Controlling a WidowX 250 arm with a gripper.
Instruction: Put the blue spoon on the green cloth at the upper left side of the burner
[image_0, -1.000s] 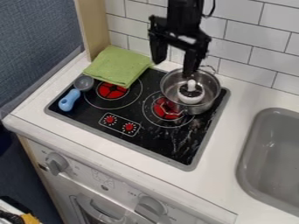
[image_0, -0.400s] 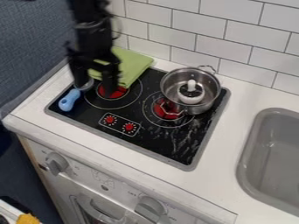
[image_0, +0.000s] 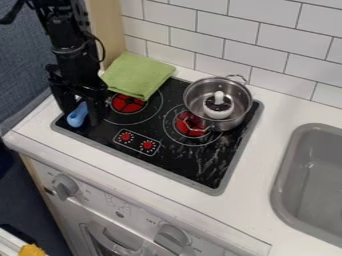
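Note:
The black gripper (image_0: 79, 120) hangs over the left corner of the stove, its fingers apart on either side of the blue spoon's handle. That blue spoon (image_0: 77, 116) lies on the cooktop's left part; its bowl end is hidden behind the gripper. A folded green cloth (image_0: 139, 75) covers the upper left edge of the black burner plate (image_0: 143, 127), to the right of the arm and behind the left red ring.
A steel pot (image_0: 235, 118) with a white and black object (image_0: 218, 106) inside stands on the right burner. The grey sink (image_0: 314, 185) is at the right. A tiled wall (image_0: 220, 30) runs behind, and a wooden panel (image_0: 107, 30) stands beside the arm.
From above the pot, the gripper has swung left across the cloth and come down around the spoon's handle. The cloth, spoon and pot look unmoved.

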